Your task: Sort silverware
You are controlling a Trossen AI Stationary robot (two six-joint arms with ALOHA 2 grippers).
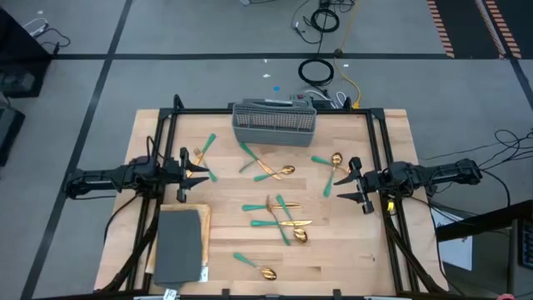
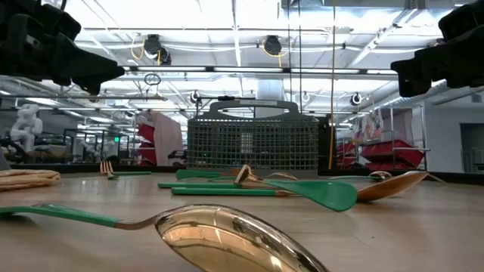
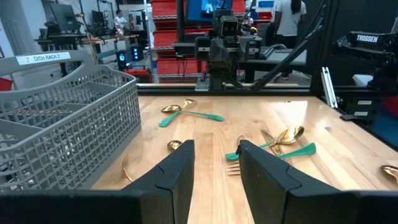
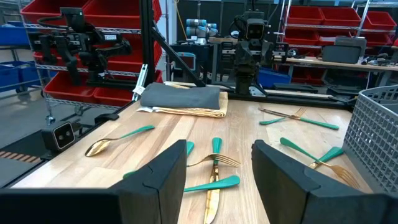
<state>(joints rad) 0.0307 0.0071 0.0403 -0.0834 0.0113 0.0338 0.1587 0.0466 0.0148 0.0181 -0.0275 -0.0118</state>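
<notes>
My left end effector and right end effector both hang open, empty, flanking the caddy; silverware lies loose on the desk before it, sorting unstarted, next: pick one piece.

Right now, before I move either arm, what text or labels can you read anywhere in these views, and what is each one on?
"DISH RACK 2": white label on the rim of the grey caddy, left wrist view.
"TROSSEN": white lettering on the dark arm part at the edge of the left wrist view.
Screens and signs in the room behind: too small or blurred to read.
Silverware: no markings visible.
</notes>
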